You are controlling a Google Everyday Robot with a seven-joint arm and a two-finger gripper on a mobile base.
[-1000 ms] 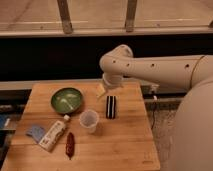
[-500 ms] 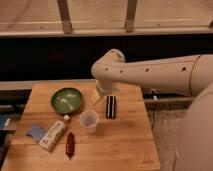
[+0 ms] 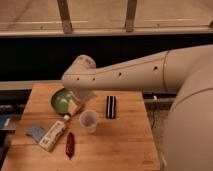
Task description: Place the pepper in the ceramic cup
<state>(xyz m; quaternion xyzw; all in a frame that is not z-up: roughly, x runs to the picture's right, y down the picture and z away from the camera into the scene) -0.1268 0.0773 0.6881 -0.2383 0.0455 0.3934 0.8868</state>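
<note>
Tool (image 3: pixel 75 106) over rim of green bowl (image 3: pixel 54 102).

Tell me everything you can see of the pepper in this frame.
The pepper is small, slim and dark red, shaped like a chili. It lies flat on the wooden table near the front edge, its length running roughly front to back. A white bottle lies close beside it; whether they touch is unclear. The cup stands apart, farther back. Nothing holds the pepper: the gripper is well behind it, at the green bowl.
</note>
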